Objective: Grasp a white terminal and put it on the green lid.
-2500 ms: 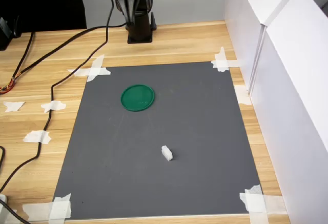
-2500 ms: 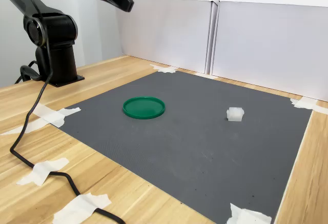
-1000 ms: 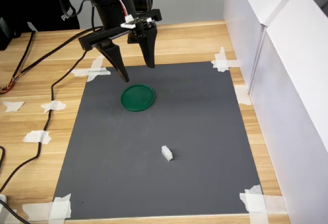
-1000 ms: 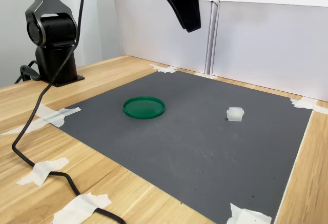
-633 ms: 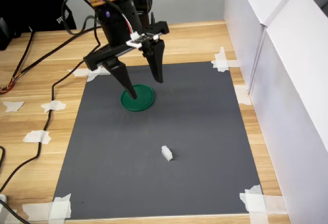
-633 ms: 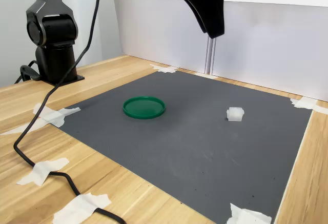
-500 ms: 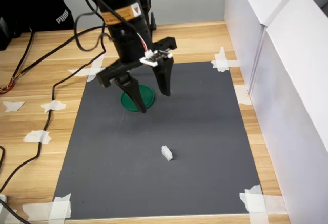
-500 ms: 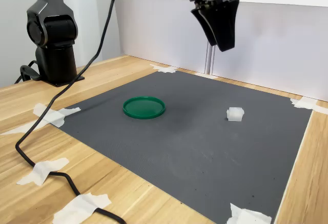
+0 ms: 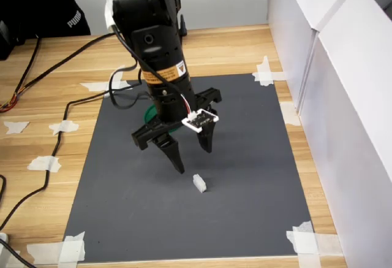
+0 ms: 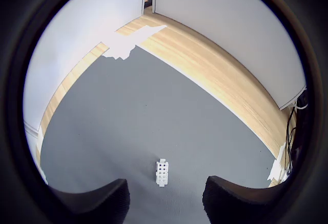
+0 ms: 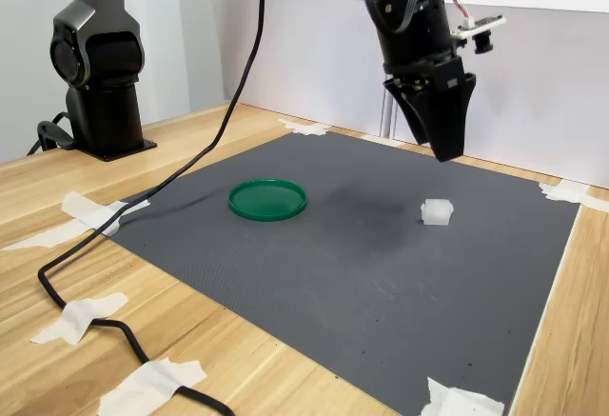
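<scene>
The white terminal (image 9: 199,183) is a tiny white block on the dark grey mat (image 9: 251,157), seen in both exterior views and also in the wrist view (image 10: 162,172). My gripper (image 9: 193,160) hangs open just above it, fingers pointing down, with nothing between them. In the second exterior view the gripper (image 11: 443,146) is above the white terminal (image 11: 437,211), clear of it. The wrist view shows the two dark fingertips (image 10: 102,203) either side of the block. The green lid (image 11: 267,200) lies flat further back on the mat; in the first exterior view the arm covers most of the green lid (image 9: 149,116).
White panel walls (image 9: 343,96) stand along the first exterior view's right. A black cable (image 11: 143,197) trails from the arm over the wooden table and the mat's edge. White tape scraps (image 9: 44,164) hold the mat corners. The arm's base (image 11: 95,73) stands at the second exterior view's left.
The arm has swung out from its base, passed over the green lid and come down over the white terminal. The gripper has opened. Terminal and lid have not moved.
</scene>
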